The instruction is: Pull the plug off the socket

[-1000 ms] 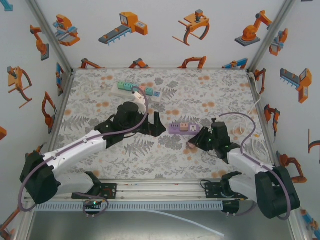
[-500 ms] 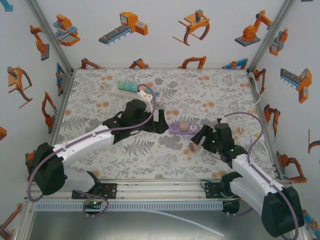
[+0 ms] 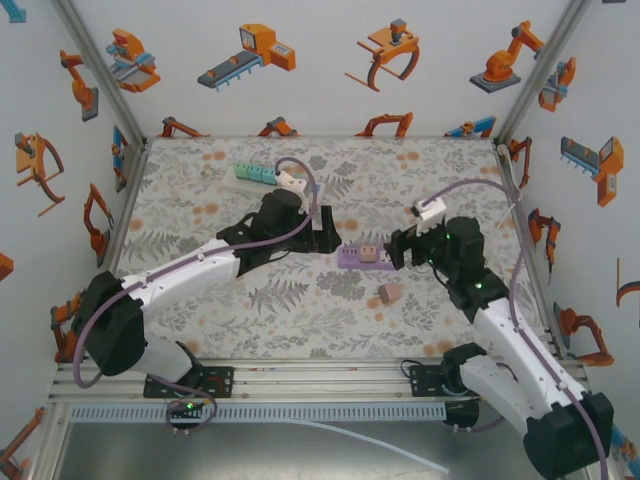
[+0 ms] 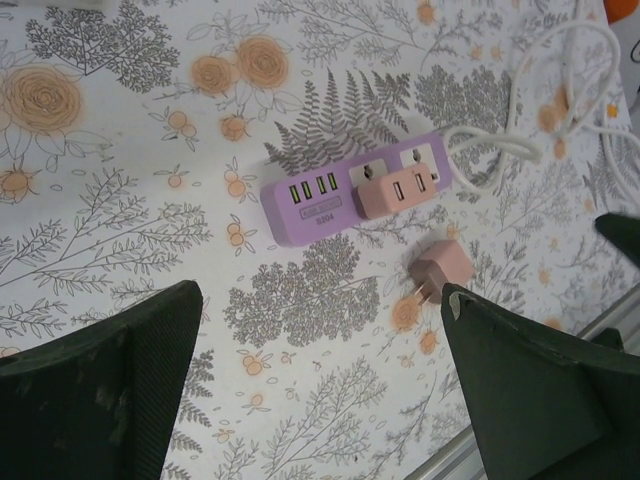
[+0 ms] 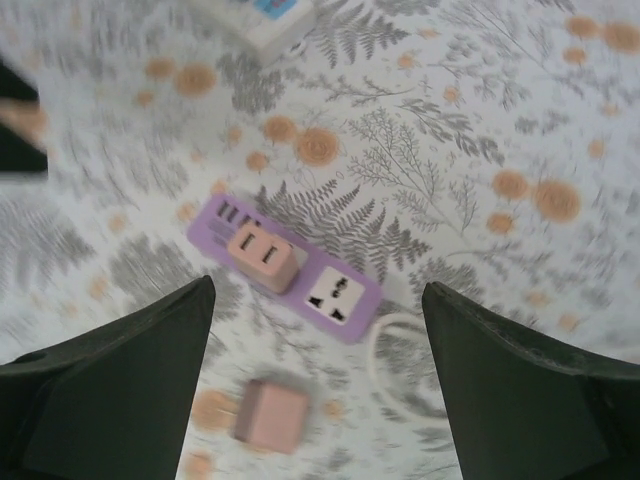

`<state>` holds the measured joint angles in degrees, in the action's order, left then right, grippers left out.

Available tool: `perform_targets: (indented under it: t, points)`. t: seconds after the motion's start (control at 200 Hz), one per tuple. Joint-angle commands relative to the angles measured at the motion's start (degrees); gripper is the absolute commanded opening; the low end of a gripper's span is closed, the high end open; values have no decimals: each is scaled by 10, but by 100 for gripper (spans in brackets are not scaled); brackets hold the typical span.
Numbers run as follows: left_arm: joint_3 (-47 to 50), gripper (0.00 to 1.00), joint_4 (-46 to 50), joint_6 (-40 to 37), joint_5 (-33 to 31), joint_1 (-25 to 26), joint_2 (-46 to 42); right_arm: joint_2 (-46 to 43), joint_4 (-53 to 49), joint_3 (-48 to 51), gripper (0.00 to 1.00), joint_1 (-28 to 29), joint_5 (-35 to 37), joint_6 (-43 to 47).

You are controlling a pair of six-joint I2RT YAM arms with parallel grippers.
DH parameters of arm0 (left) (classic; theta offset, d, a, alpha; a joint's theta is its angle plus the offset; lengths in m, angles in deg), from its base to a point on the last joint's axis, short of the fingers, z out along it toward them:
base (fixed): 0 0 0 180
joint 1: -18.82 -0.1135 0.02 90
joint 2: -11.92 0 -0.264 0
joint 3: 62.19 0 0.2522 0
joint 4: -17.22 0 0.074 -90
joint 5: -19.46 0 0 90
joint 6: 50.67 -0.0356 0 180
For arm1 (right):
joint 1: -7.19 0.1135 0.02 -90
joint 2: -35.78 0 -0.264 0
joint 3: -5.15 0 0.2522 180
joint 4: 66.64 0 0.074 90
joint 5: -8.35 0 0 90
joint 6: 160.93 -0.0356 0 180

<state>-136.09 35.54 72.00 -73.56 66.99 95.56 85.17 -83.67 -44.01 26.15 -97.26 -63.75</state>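
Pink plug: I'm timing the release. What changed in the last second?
The right claw opened, dropping the pink plug on the table, and rose away from the table. The left claw, open, edged closer. Strip and plugged-in adapter stayed.

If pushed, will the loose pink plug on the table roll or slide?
The loose pink plug looks boxy with flat faces, so it would probably slide, not roll. It seems small and rigid, likely light. Its metal prongs may snag the floral cloth.

A white power strip (image 3: 240,183) with teal blocks lies at the floral table's (image 3: 180,212) far edge.
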Motion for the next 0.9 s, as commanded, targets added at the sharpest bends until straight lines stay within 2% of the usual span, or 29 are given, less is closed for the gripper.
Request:
perform_targets:
  t: [0.0, 0.07, 0.105, 0.175, 0.255, 0.355, 0.571, 0.786, 0.891]
  points:
    - [-26, 97, 15, 34, -15, -11, 23, 72, -74, -64, 77, 4, -113, 326]
    - [-49, 97, 47, 62, -41, -15, 49, 140, -181, -122, 75, 4, -133, 429]
    - [-61, 97, 63, 76, -49, -17, 64, 172, -229, -153, 71, 5, -140, 471]
    - [-80, 97, 75, 97, -41, -23, 93, 236, -260, -197, 68, 8, -144, 490]
    - [-83, 99, 42, 116, 1, -29, 121, 297, -284, -235, 67, 9, -197, 524]
    - [-97, 100, 19, 149, 33, -32, 156, 360, -283, -271, 63, 9, -253, 534]
    - [-118, 94, -21, 198, 81, -32, 229, 430, -263, -284, 59, 10, -302, 539]
    - [-122, 84, -31, 212, 86, -32, 268, 454, -266, -264, 50, 16, -272, 567]
    - [-139, 77, -9, 194, 105, -31, 290, 462, -266, -256, 46, 17, -261, 573]
